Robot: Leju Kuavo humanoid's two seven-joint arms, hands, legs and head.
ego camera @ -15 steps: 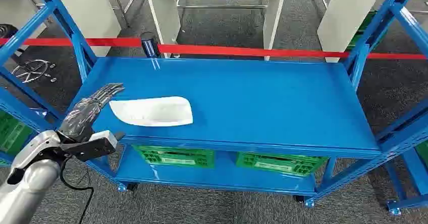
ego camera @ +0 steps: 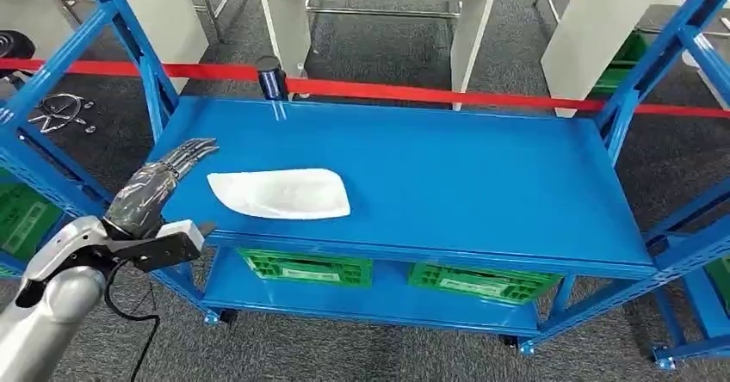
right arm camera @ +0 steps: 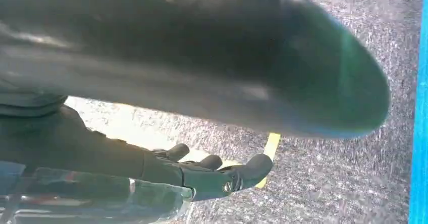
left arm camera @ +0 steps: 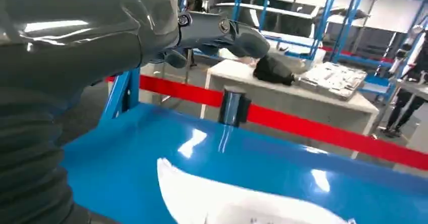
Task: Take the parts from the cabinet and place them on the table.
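Fingers of the left robot hand (ego camera: 162,184) lie spread, holding nothing, just beside the flat white plastic part (ego camera: 280,193) on the blue metal shelf (ego camera: 482,184), seemingly poised to grasp it.

Bright even overhead light, glare streaks on the blue shelf (ego camera: 448,167); right wrist view blurred.
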